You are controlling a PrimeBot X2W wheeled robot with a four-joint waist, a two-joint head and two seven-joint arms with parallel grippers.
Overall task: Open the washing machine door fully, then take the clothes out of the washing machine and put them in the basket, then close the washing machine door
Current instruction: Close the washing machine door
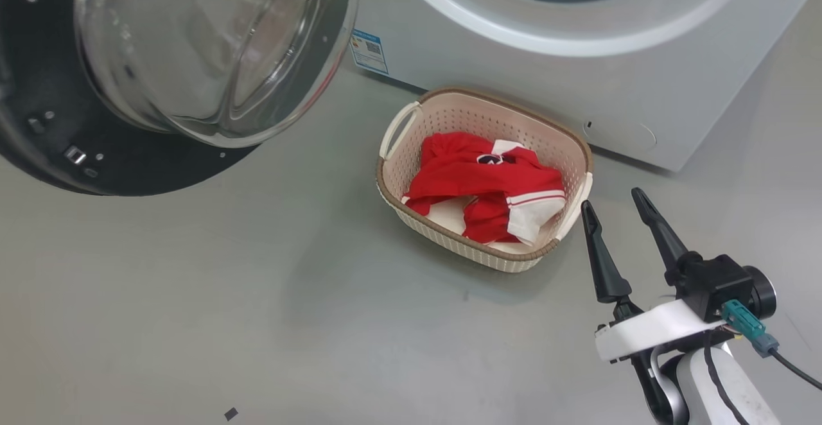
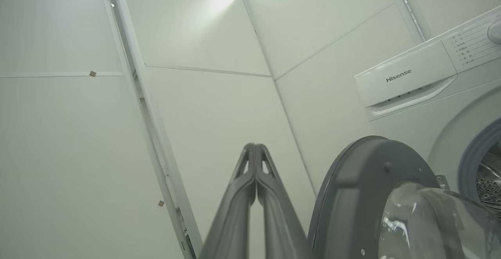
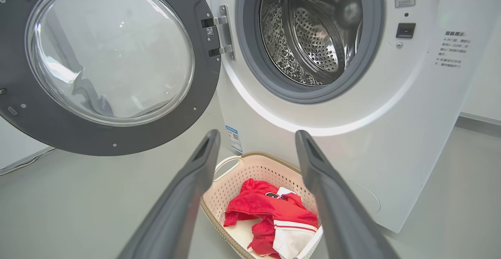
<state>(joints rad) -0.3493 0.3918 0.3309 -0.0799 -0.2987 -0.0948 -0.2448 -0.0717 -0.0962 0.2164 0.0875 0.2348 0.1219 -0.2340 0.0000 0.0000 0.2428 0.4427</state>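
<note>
The washing machine door (image 1: 38, 91) (image 3: 109, 63) (image 2: 364, 196) stands swung wide open to the left of the washing machine (image 1: 642, 72) (image 3: 391, 114) (image 2: 411, 83). The drum mouth shows bare speckled metal. Red clothes with white trim (image 1: 488, 184) (image 3: 274, 216) lie in the cream basket (image 1: 478, 110) (image 3: 250, 169) on the floor in front of the machine. My right gripper (image 1: 613, 203) (image 3: 256, 135) is open and empty, just right of the basket. My left gripper (image 2: 255, 145) is shut on nothing, pointing at the wall left of the door.
A grey floor (image 1: 192, 296) spreads left and in front of the basket. White wall panels (image 2: 195, 94) stand behind the machine. A small dark scrap (image 1: 230, 413) lies on the floor near the bottom edge.
</note>
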